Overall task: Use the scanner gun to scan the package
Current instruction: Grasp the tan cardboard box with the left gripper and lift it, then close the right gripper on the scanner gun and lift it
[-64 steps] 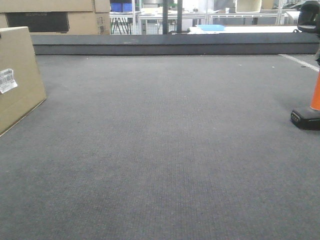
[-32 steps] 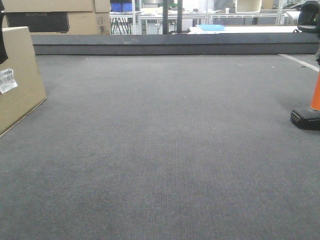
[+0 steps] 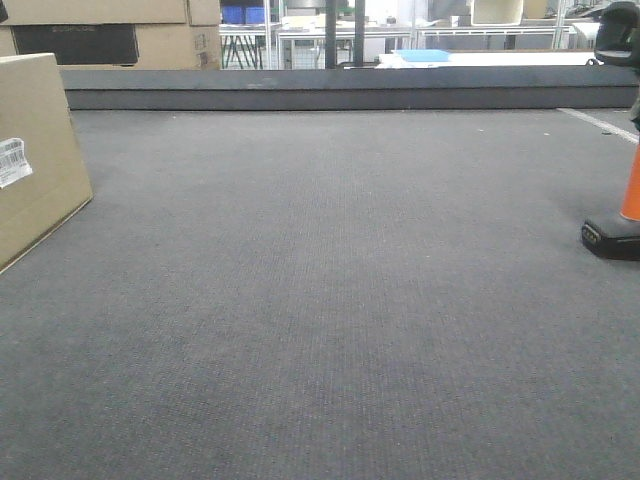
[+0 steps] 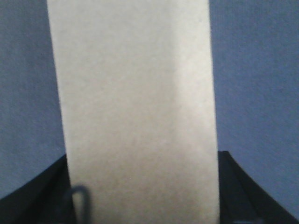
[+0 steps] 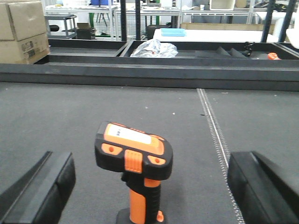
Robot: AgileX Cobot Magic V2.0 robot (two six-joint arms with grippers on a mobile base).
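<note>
grey carpet (image 3: pixel 330 300), package (image 3: pixel 35 150) at left, shelving (image 5: pixel 65 21) beyond

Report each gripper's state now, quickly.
Left gripper: jaws straddle the package; grip cannot be told.
Right gripper: open, scanner gun between the jaws, untouched.

right pincer (image 5: pixel 149 172): two matte black blocky wedges | left pincer (image 4: pixel 142 196): black, blurred, angular

package (image 3: pixel 42 130): 1 | scanner gun (image 5: pixel 134 151): 1 | barcode label (image 3: pixel 14 162): 1
</note>
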